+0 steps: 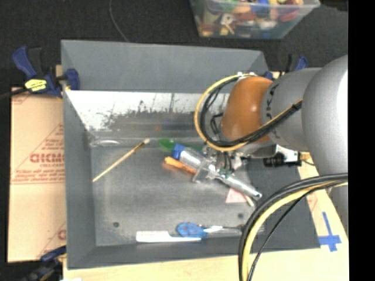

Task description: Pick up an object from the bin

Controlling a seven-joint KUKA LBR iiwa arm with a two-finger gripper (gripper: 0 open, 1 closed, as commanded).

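Observation:
My gripper (214, 167) hangs low over the right middle of the bin, under the arm's orange cover. Right at it lies a small cluster: a silver and pale blue cylinder (189, 156), an orange piece (176, 165) under that, and a green piece (166, 143) just behind. A long silvery tool (241, 187) runs from the gripper down to the right, its upper end hidden under the gripper. A pale pink triangular scrap (236, 196) lies beside the tool's lower end.
A thin wooden stick (119, 161) lies slanted in the left half of the bin. A flat white piece and a blue-handled tool with a thin metal shaft rest along the front wall. The arm and its cables cover the bin's right side.

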